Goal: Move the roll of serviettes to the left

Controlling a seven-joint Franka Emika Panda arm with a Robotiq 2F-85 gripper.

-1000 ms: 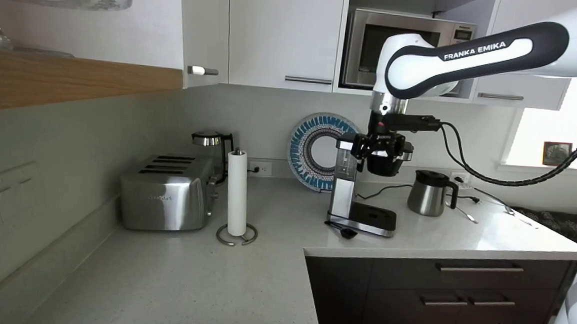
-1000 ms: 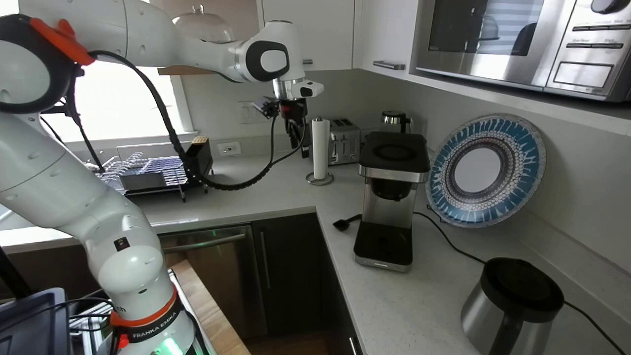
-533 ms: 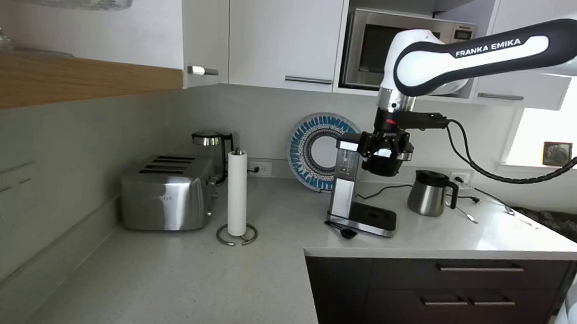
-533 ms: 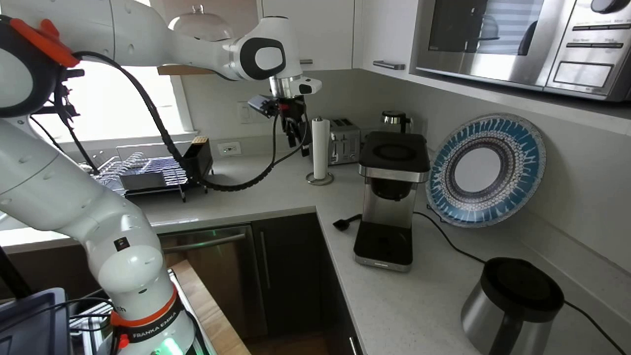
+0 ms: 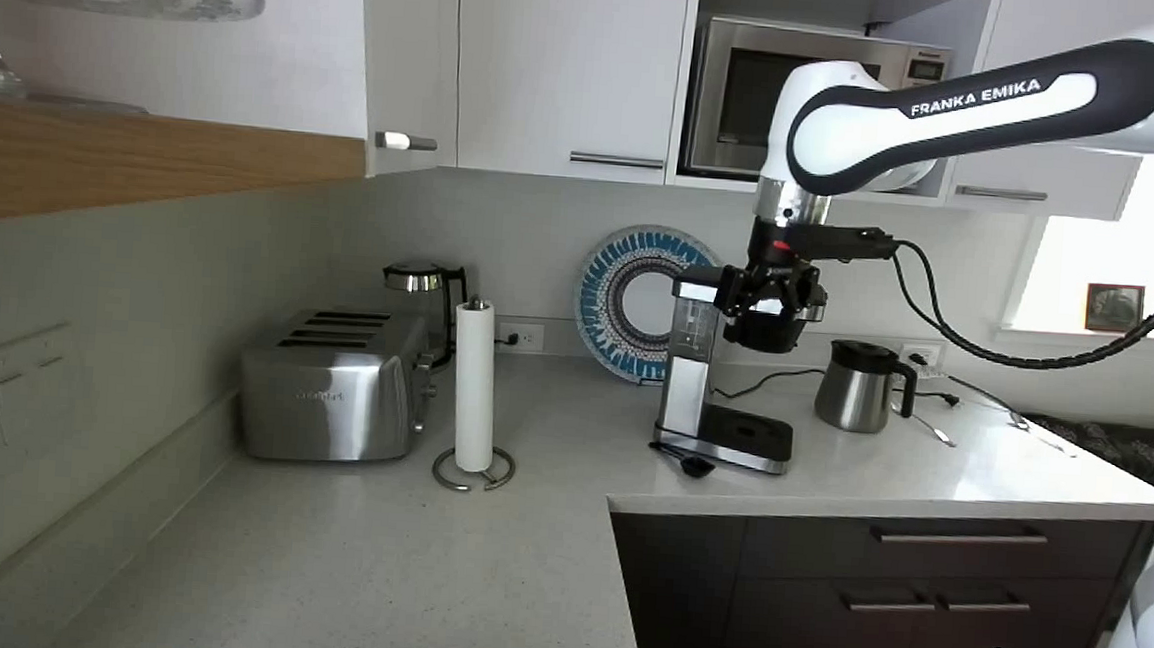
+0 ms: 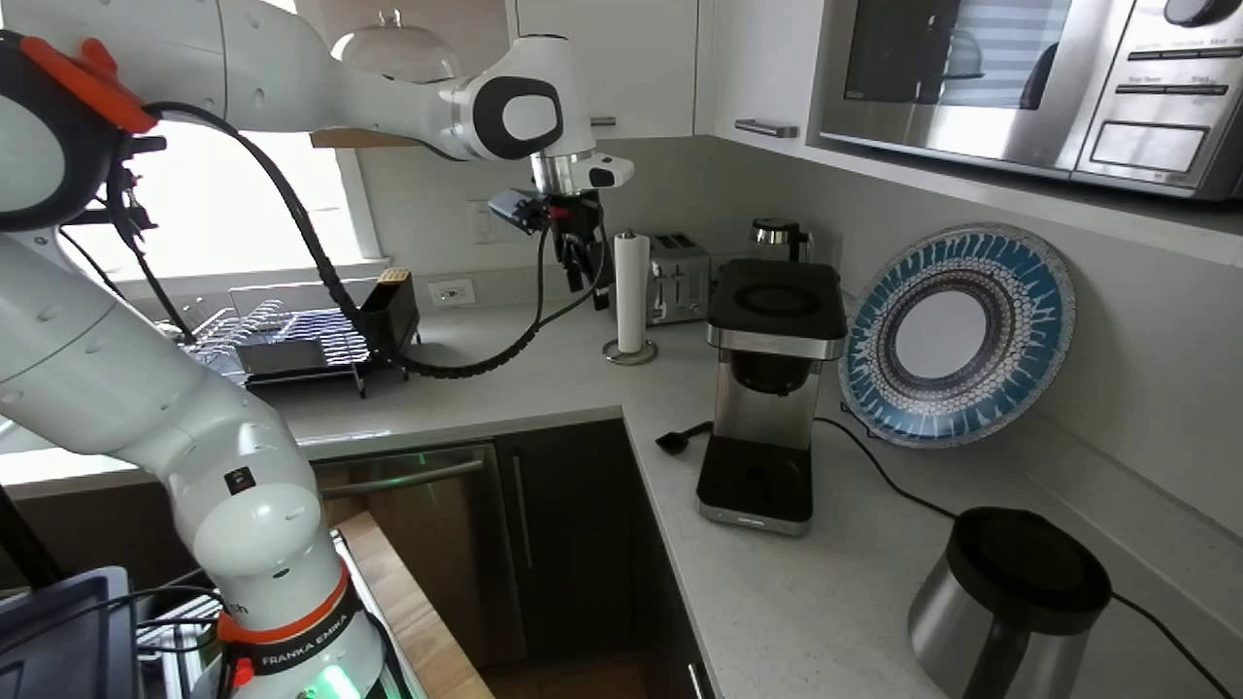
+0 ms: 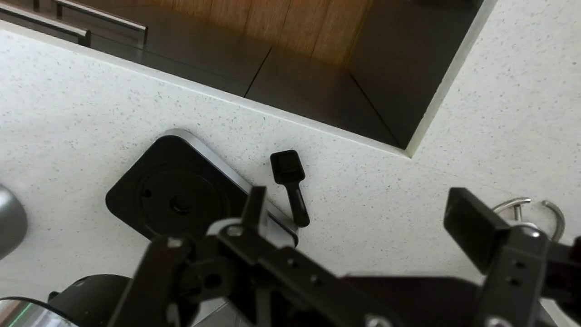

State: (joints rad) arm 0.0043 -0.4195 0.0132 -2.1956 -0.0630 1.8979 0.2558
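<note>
The roll of serviettes [image 5: 476,388] is a slim white cylinder standing upright on a metal ring-shaped holder [image 5: 451,481], right of the toaster in an exterior view. It also stands upright in an exterior view [image 6: 631,291], in front of the toaster. In the wrist view only part of the holder's metal ring [image 7: 513,204] shows at the right, behind a finger; the roll is mostly hidden. My gripper [image 5: 764,300] hangs above counter height, apart from the roll; it also shows in an exterior view [image 6: 587,272]. In the wrist view the gripper [image 7: 356,204] has its fingers wide apart with nothing between them.
A steel toaster [image 5: 328,389] stands beside the roll, with a glass kettle [image 5: 419,279] behind. A coffee maker [image 6: 767,388] stands near the counter's inner corner, a black scoop [image 7: 289,175] beside it. A patterned plate [image 6: 957,335] leans on the wall. A steel carafe [image 5: 855,391] stands farther along.
Over the first half second the arm and gripper shifted slightly away from the roll. Since then they are nearly still. The roll has not moved.
</note>
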